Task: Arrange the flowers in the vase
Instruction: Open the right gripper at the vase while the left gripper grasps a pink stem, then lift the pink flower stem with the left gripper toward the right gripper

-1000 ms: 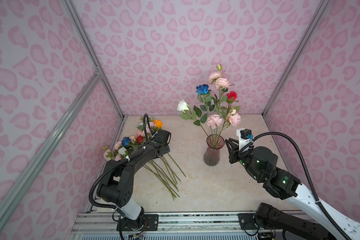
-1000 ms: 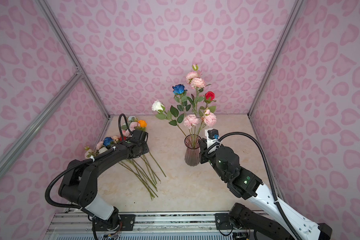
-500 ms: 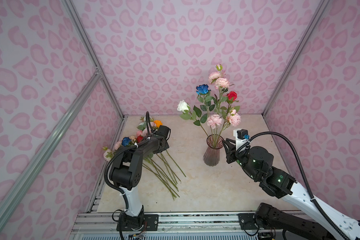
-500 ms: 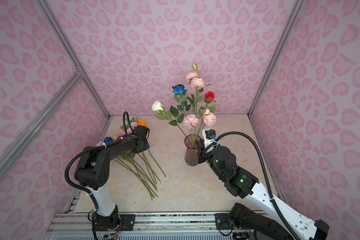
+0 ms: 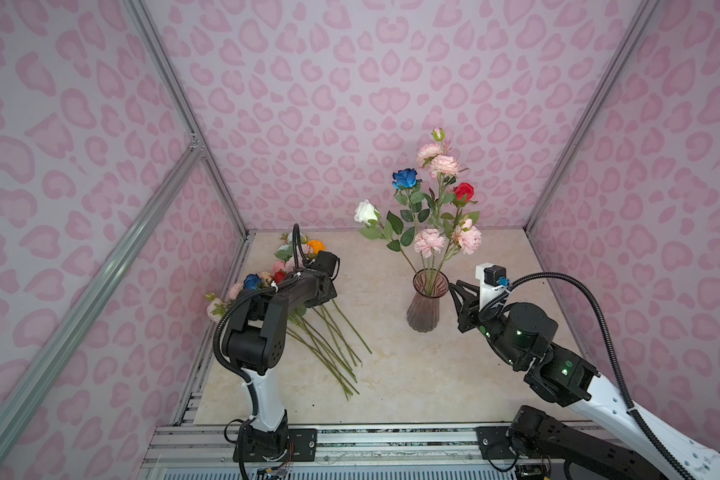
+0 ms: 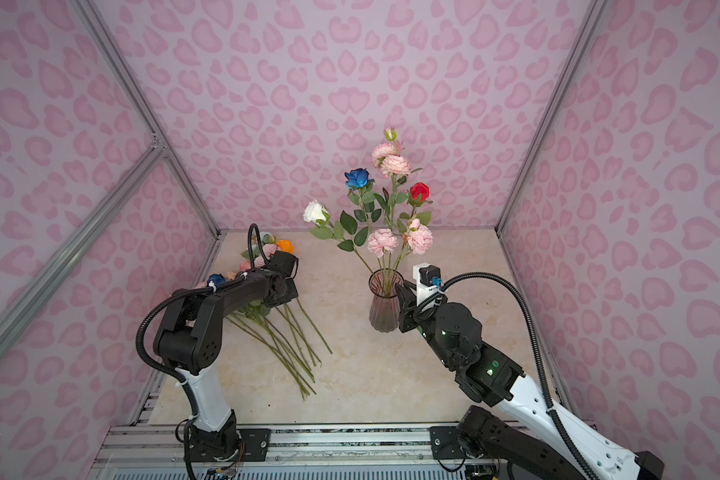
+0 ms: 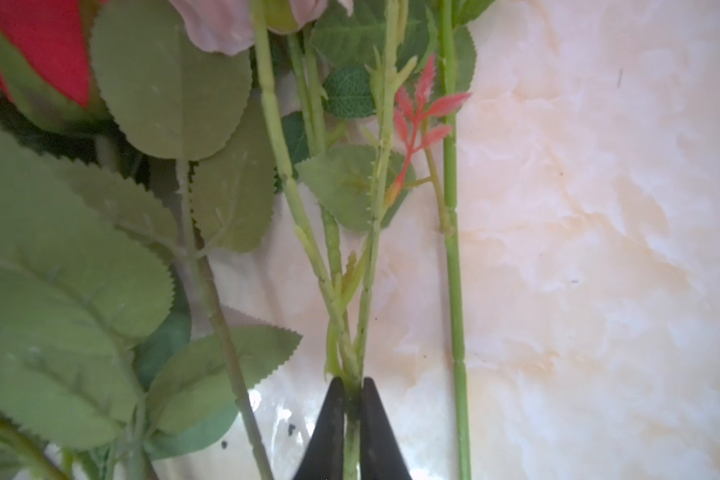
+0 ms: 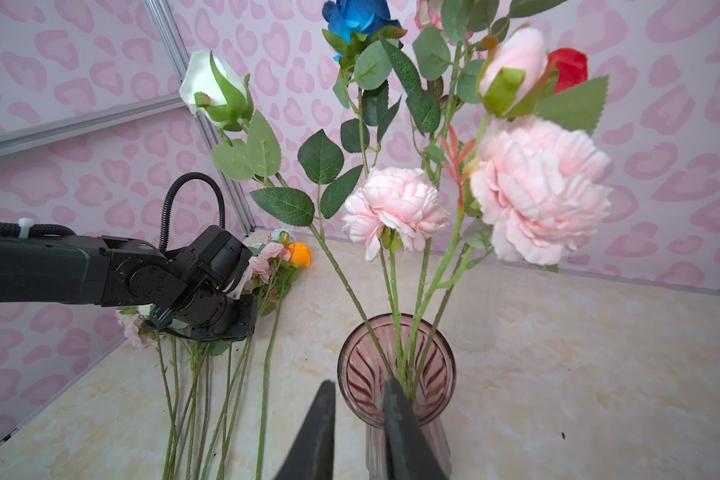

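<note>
Loose flowers (image 5: 329,345) lie in a pile at the left of the table, heads toward the back wall and stems toward the front. My left gripper (image 7: 352,388) is down in this pile, shut on one green stem (image 7: 350,365) where thin side shoots join it. In both top views its fingers are hidden under the wrist (image 5: 321,282). The ribbed pinkish glass vase (image 5: 422,311) (image 6: 385,311) holds several flowers, including a blue rose (image 5: 406,178) and a pink peony (image 5: 429,241). My right gripper (image 8: 358,390) (image 5: 454,289) is just right of the vase, jaws slightly apart and facing it, holding nothing.
Pink patterned walls with metal corner posts (image 5: 221,183) close in the table on three sides. An orange rose (image 5: 316,246) marks the far end of the pile. A metal rail (image 5: 350,440) runs along the front edge, where both arm bases stand.
My left gripper has closed on a stem in the pile, and that arm's elbow has drawn back and risen. My right gripper has edged closer to the vase rim.
</note>
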